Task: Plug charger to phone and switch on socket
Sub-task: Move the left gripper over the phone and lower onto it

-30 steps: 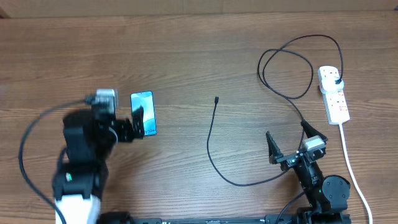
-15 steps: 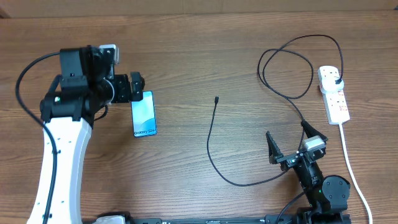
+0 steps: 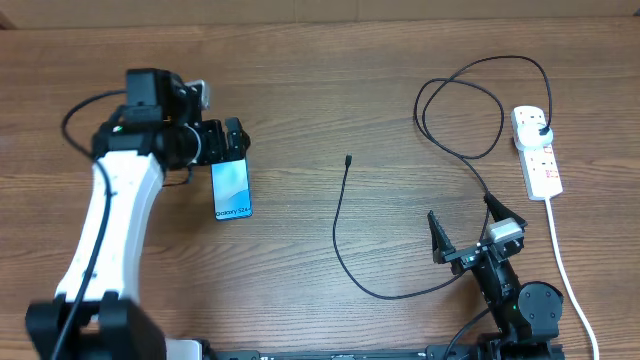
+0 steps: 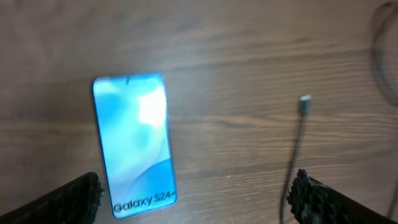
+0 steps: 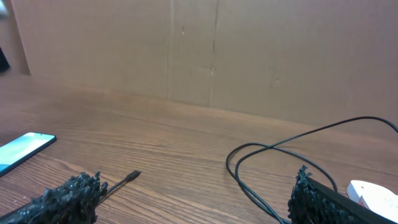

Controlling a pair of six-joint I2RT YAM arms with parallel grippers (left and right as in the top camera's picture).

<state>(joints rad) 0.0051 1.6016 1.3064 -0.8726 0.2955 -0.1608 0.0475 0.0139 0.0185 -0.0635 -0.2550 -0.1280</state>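
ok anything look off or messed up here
Nothing stands out. The phone lies flat, screen up and lit. The charger runs in loose loops, its tip lying apart from the phone and its plug seated in the socket. No damage visible.

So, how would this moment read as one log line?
left tool: open, over phone | right tool: open, empty | charger: tip loose, apart from phone | socket: charger plugged in

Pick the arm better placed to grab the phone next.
Left, likely. The left end effector hangs open at the phone's far end, with the phone framed in its wrist view. The right end effector sits open across the table, beside the charger cable.
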